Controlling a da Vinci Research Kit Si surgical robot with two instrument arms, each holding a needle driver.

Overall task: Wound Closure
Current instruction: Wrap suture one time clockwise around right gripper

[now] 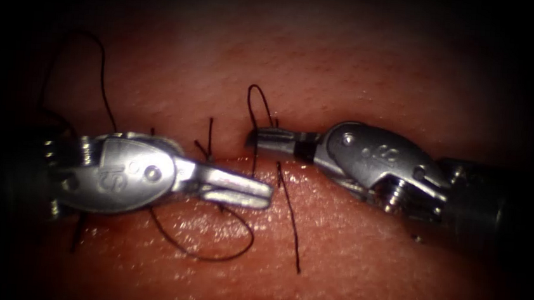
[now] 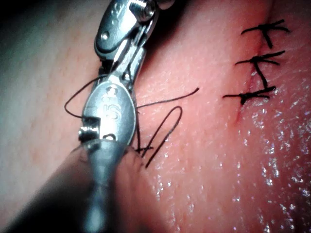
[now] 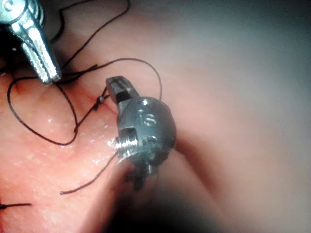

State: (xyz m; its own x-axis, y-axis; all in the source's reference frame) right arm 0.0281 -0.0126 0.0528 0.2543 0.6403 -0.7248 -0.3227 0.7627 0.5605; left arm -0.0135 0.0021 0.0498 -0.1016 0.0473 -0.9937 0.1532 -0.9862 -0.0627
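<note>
The tissue (image 1: 347,264) has its cut (image 1: 371,123) running across the endoscope view. My left tool (image 1: 268,196) comes in from the left, jaws shut, with black thread (image 1: 290,222) meeting its tip. A strand runs down from there to a free end, and a loop (image 1: 208,253) lies on the tissue below the jaws. My right tool (image 1: 254,137) points left along the cut, its jaws crossed by the thread, which arches in a small loop (image 1: 255,95) above its tip. In the right wrist view a knot (image 3: 99,99) sits just off the right tool's tip (image 3: 111,82).
Three finished stitches (image 2: 260,73) cross the cut in the left wrist view. Short cut ends of thread (image 1: 210,133) stand up near the left tool. A long strand (image 1: 102,67) curls over the upper left tissue. The tissue below the cut is wet and glistening.
</note>
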